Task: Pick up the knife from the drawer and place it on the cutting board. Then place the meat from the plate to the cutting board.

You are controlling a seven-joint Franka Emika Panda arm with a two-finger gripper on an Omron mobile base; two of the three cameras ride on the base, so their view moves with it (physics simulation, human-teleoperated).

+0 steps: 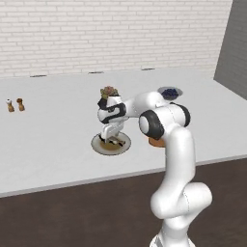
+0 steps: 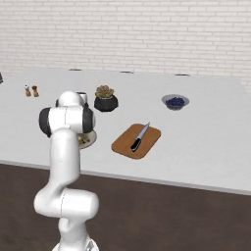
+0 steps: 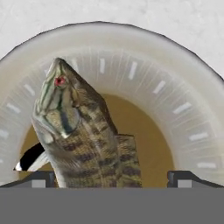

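Gripper [image 3: 112, 177], jaws wide, straddles the meat [image 3: 83, 135] on the plate [image 3: 183, 87] (rim clear all round).

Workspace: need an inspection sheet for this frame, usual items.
Surface: pale grey counter, dark wood fronts below.
Job's things: slim silver-bladed knife lies on the reddish-brown wooden cutting board. Dark brown streaked fish-shaped meat lies on the round grey-beige plate.
Clutter: black pot with a plant, small pale grey bowl of dark blue berries, two small shakers.
Grippers: gripper open, low over the plate, fingertips either side of the meat.
Cables: nothing seen.
Surroundings: white brick wall.
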